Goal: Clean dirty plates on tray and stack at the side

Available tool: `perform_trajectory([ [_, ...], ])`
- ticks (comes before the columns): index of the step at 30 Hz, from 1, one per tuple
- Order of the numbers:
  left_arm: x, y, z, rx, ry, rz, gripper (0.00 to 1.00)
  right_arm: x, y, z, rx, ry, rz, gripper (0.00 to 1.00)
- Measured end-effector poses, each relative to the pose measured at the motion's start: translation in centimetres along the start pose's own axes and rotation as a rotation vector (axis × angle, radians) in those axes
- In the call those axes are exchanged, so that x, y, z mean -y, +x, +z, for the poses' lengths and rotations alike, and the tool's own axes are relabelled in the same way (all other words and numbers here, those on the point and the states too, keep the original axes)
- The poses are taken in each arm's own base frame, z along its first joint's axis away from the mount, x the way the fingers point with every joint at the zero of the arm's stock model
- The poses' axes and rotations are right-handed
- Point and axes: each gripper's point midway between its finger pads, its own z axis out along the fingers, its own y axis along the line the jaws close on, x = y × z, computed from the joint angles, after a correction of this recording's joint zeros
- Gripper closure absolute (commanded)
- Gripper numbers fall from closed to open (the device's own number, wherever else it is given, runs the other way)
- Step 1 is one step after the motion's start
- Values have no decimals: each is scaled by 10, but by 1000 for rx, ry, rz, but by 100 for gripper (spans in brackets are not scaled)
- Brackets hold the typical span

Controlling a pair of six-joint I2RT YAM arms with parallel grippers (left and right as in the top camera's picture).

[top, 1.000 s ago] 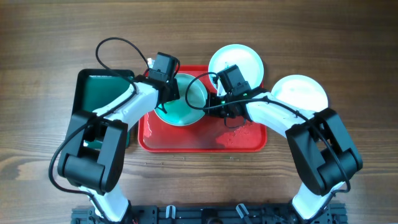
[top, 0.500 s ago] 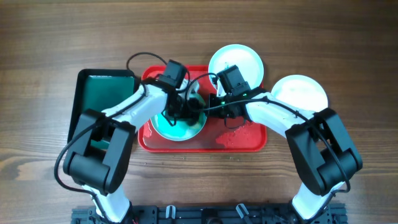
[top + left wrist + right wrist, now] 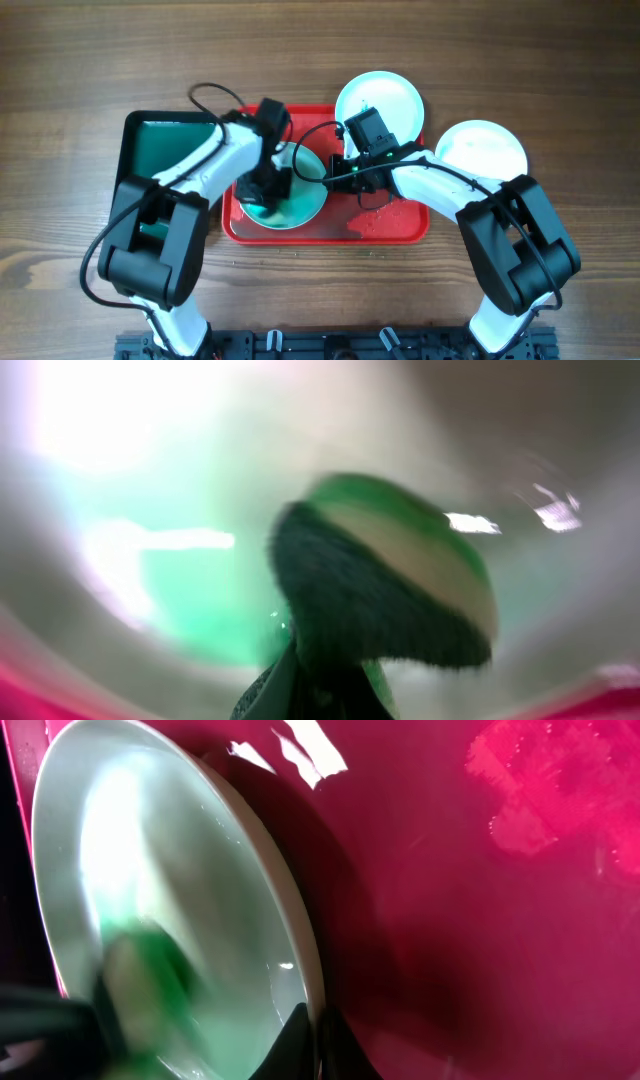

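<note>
A pale aqua plate [image 3: 300,195] stands tilted on the red tray [image 3: 390,225]. My right gripper [image 3: 338,175] is shut on its right rim; in the right wrist view the two dark fingertips [image 3: 300,1040] pinch the plate [image 3: 180,890] edge over the tray [image 3: 480,920]. My left gripper [image 3: 262,188] is shut on a green, white and dark sponge [image 3: 390,580], which presses on the plate's face. The sponge [image 3: 150,980] shows as a green blur in the right wrist view. Two more plates lie by the tray: one [image 3: 378,100] partly on its back right edge, one [image 3: 482,148] to its right.
A smaller dark green tray [image 3: 165,150] sits left of the red one, under my left arm. Wet patches [image 3: 385,215] glisten on the red tray's right half. Bare wooden table [image 3: 320,50] surrounds everything.
My left gripper swept the sponge from the plate's upper left rim across its centre to its left side. The right gripper kept its hold on the rim; the plate shifted slightly.
</note>
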Motion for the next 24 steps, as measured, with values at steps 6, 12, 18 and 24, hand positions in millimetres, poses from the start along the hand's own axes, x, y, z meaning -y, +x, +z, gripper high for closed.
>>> perform_trajectory([
  [6,-39,-66,-60,215,-110,-217,96,2,2,0,-8,8,6,96],
  [12,-51,-93,-89,321,-96,-306,96,13,16,-14,-45,88,20,96],
  [18,-51,-98,-91,343,-87,-341,96,23,3,-84,118,287,-62,96],
  [24,-50,-101,-92,359,-77,-363,96,22,-4,-145,352,576,-212,96],
])
